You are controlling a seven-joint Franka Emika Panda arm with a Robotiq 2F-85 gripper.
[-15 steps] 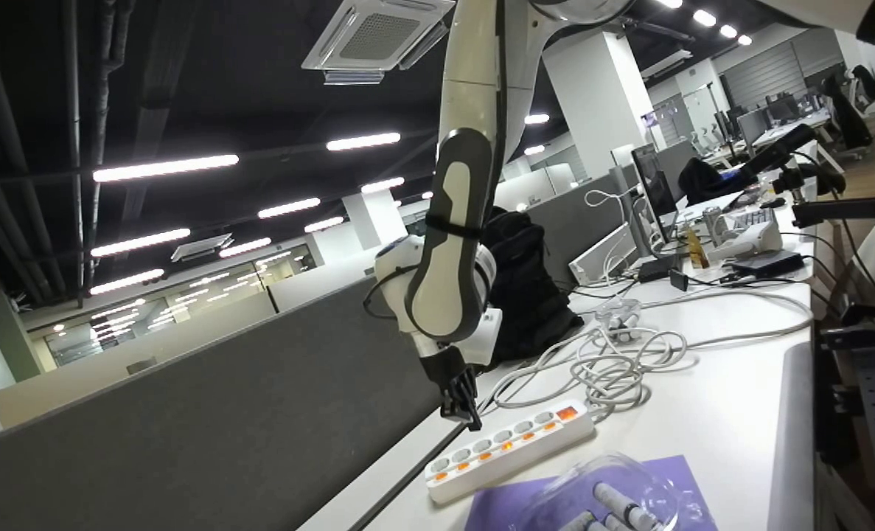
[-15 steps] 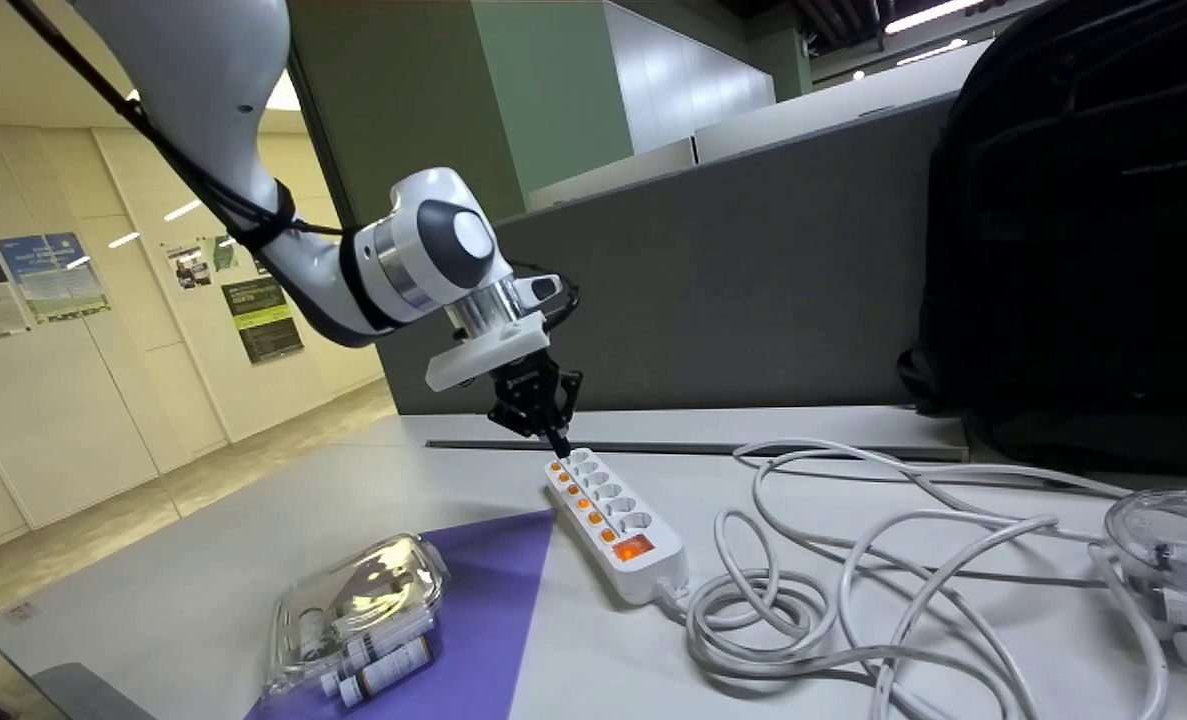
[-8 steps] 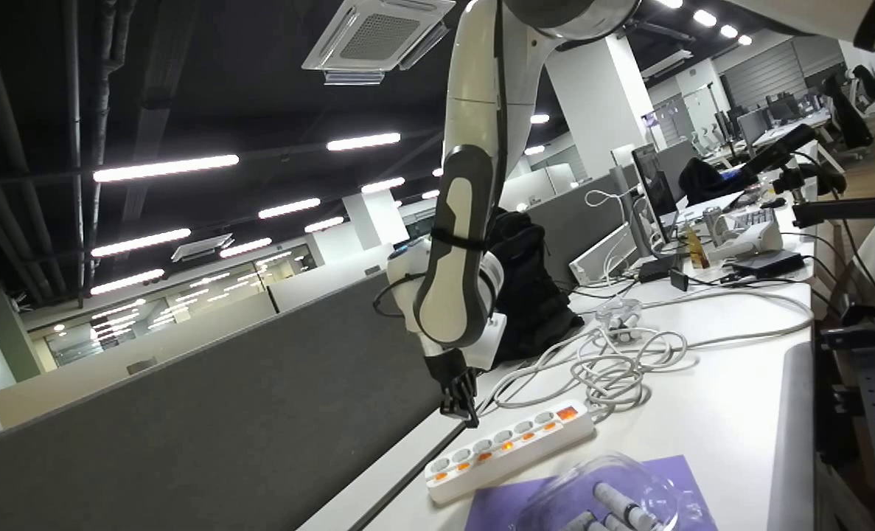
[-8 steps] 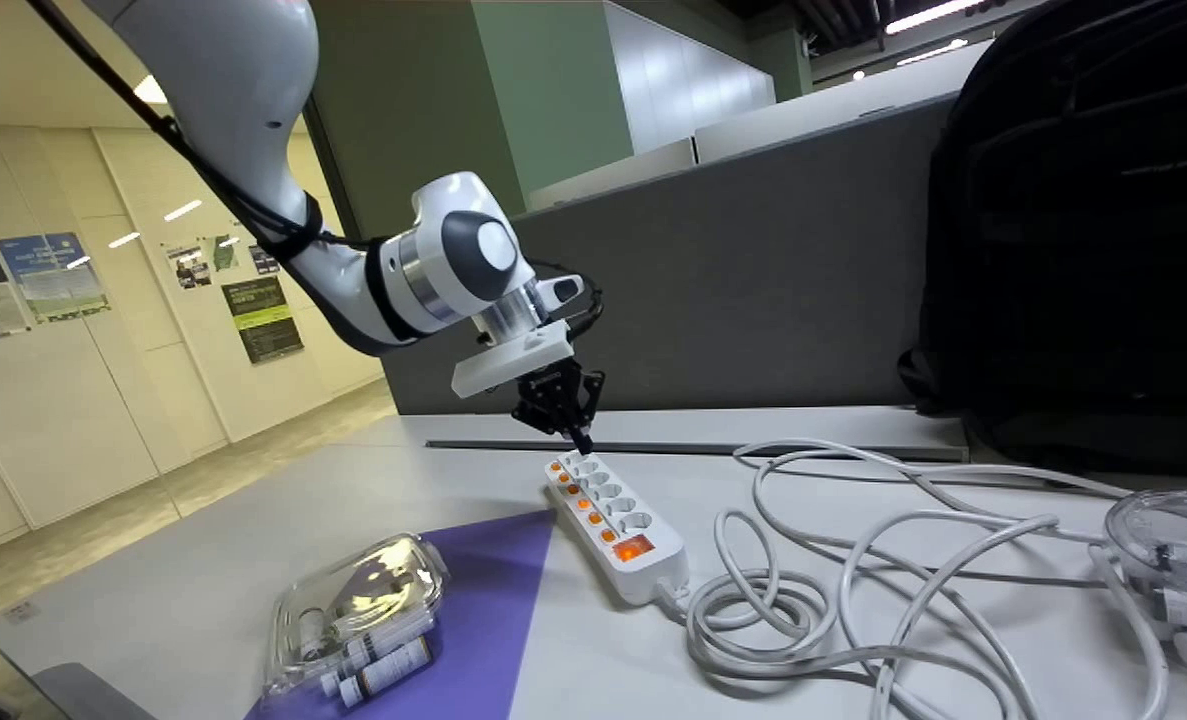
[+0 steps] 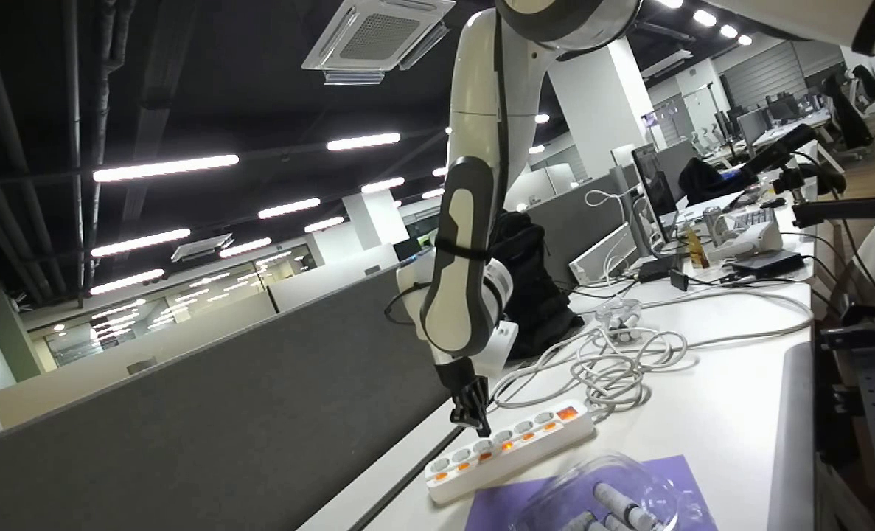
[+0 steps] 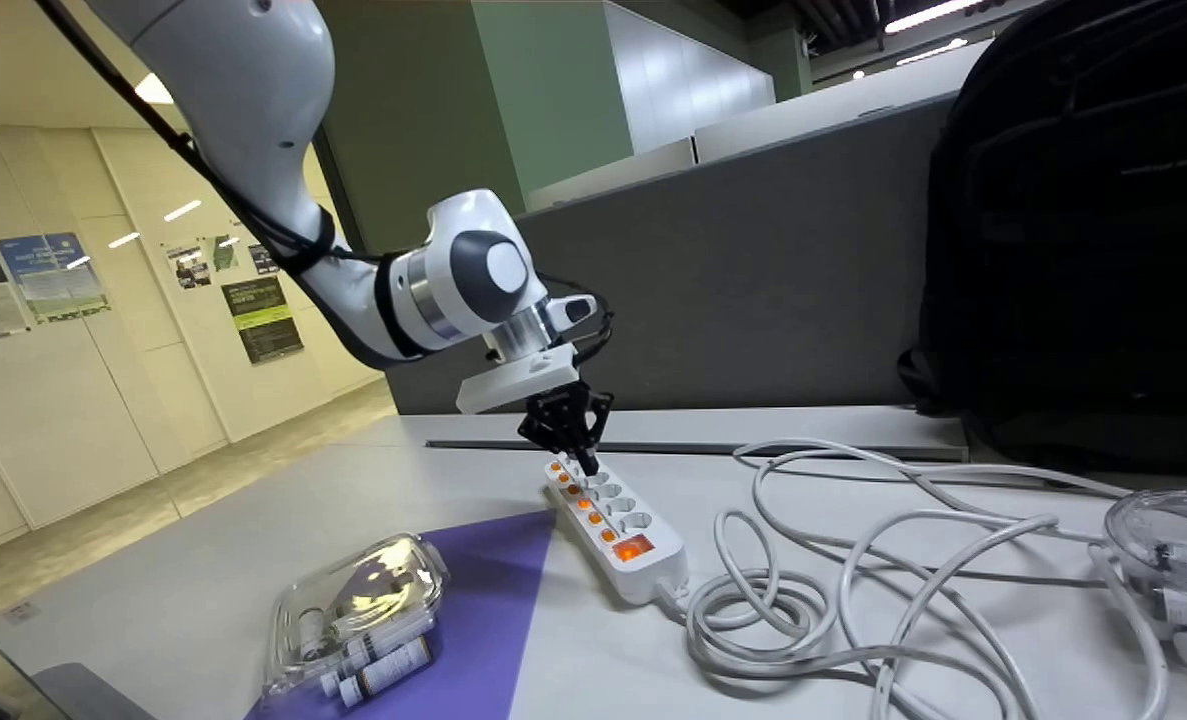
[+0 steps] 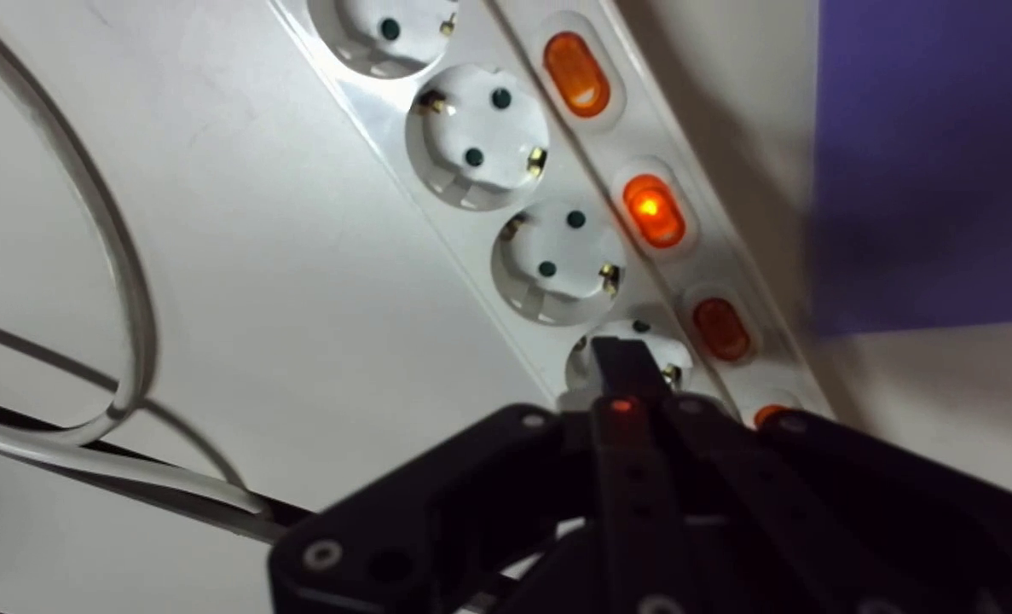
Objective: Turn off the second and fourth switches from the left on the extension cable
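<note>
Wrist view facing down, close over extension cable [image 7: 574, 175], exterior views farther back, sharing desk [image 6: 603, 655]

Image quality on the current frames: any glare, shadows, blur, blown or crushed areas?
Wrist view: gripper dark and blurred, glowing switch with a bright hot spot, soft shadow between the power strip and the purple sheet; in an exterior view, ceiling lights blown out, scene tilted; in an exterior view, yellowish glare on the clear container, backpack near-black with little detail.
</note>
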